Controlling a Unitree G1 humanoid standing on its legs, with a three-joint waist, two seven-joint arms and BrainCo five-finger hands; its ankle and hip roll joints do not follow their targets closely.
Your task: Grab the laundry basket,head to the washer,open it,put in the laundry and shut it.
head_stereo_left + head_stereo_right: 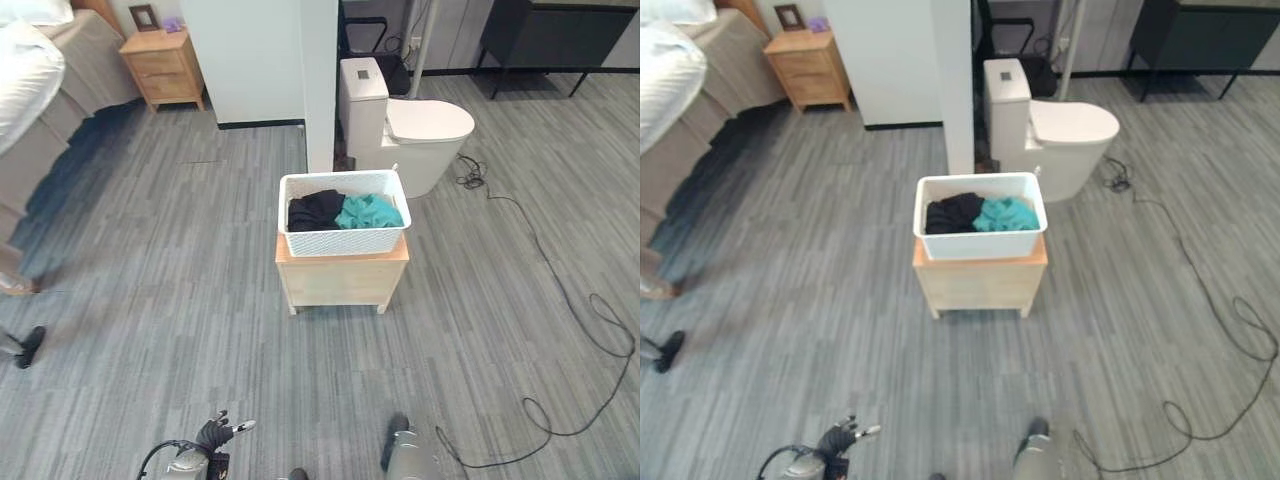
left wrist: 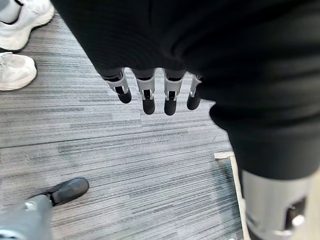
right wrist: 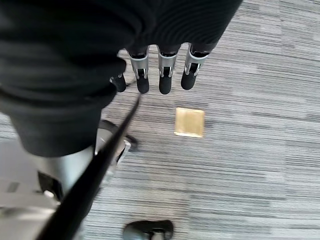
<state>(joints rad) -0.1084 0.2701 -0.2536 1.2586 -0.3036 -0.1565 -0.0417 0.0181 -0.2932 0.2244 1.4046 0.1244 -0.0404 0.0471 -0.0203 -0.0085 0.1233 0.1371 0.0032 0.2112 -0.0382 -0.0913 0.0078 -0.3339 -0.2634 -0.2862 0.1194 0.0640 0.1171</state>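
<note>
White perforated laundry basket (image 1: 344,241), rectangular, upright, resting on a low wooden stand (image 1: 342,279). Contents: one black garment (image 1: 314,209) and one teal garment (image 1: 368,212), side by side, touching.

- Grey striped plank floor (image 1: 180,300) throughout.
- White partition wall (image 1: 262,60) at centre back.
- Wooden nightstand (image 1: 163,65) beside a bed (image 1: 40,90), far left.
- White toilet (image 1: 405,125) right of the partition.
- Dark cabinet (image 1: 555,35), far right.
</note>
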